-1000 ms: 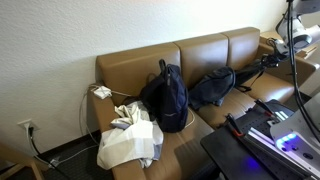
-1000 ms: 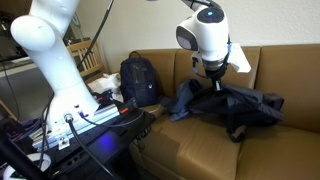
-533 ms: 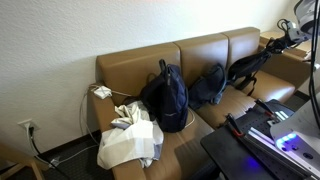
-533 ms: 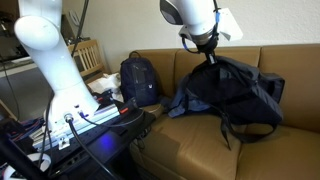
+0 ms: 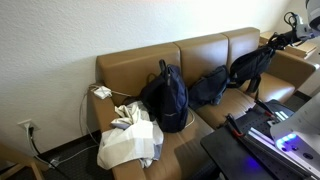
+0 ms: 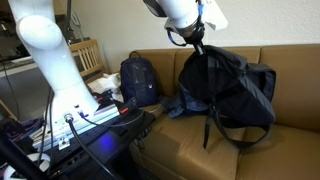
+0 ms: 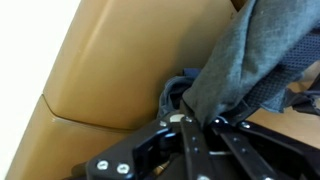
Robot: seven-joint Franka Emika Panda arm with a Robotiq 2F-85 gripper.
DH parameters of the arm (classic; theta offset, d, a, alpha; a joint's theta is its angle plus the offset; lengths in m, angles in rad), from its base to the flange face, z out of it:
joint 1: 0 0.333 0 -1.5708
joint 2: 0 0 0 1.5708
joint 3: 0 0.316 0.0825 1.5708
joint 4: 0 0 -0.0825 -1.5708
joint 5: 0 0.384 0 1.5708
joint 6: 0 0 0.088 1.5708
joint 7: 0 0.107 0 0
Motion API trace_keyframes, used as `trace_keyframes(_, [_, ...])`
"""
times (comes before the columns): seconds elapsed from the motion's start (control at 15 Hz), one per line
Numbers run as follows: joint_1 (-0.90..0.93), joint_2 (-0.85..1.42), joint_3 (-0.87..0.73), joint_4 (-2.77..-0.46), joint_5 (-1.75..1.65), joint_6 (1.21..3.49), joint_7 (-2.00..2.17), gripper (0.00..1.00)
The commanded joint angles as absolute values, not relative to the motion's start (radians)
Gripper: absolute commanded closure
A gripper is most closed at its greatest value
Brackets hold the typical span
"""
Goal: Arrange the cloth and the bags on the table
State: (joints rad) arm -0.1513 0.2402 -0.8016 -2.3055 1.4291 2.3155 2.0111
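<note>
the dark strapped bag, hanging from the clamped-shut gripper above the sofa seat and the denim cloth, should be carried high so its strap is not snagged.

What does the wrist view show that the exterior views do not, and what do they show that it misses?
Only the wrist view: a close look at the gripper pinching a fold of the dark strapped bag, right at the fingers.
Only in an exterior view: the black backpack standing upright on the seat, and the white cloth at the couch's end.
Both: the bag hanging from the shut gripper above the brown couch.
</note>
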Motion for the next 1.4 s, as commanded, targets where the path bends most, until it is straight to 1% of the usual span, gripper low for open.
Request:
trace_keyframes(0.0, [-0.218, 0.101, -0.713, -2.316, 1.455, 2.298, 2.036, 0.98])
trace_keyframes(0.07, [-0.135, 0.034, -0.775, -2.353, 1.43, 2.317, 2.035, 0.98])
trace_keyframes(0.27, [-0.089, -0.081, -0.767, -2.391, 1.408, 2.349, 1.972, 0.98])
trace_keyframes(0.33, [-0.161, -0.131, -0.669, -2.403, 1.388, 2.369, 1.957, 0.98])
trace_keyframes(0.53, [-0.196, -0.28, -0.55, -2.468, 1.317, 2.411, 1.932, 0.98])
trace_keyframes(0.67, [-0.226, -0.378, -0.458, -2.52, 1.336, 2.407, 1.917, 0.98])
trace_keyframes(0.73, [-0.258, -0.224, -0.466, -2.441, 1.348, 2.371, 1.957, 0.98])
trace_keyframes(0.8, [-0.267, -0.257, -0.438, -2.458, 1.349, 2.373, 1.964, 0.94])
trace_keyframes(0.93, [-0.283, -0.251, -0.423, -2.464, 1.346, 2.375, 1.971, 0.94])
trace_keyframes(1.0, [-0.288, -0.234, -0.426, -2.462, 1.345, 2.376, 1.971, 0.98])
trace_keyframes(1.07, [-0.286, -0.218, -0.415, -2.458, 1.355, 2.385, 1.947, 0.98])
trace_keyframes(1.2, [-0.271, -0.303, -0.364, -2.503, 1.35, 2.351, 1.937, 0.98])
trace_keyframes(1.33, [-0.253, -0.395, -0.294, -2.55, 1.339, 2.365, 1.953, 0.98])
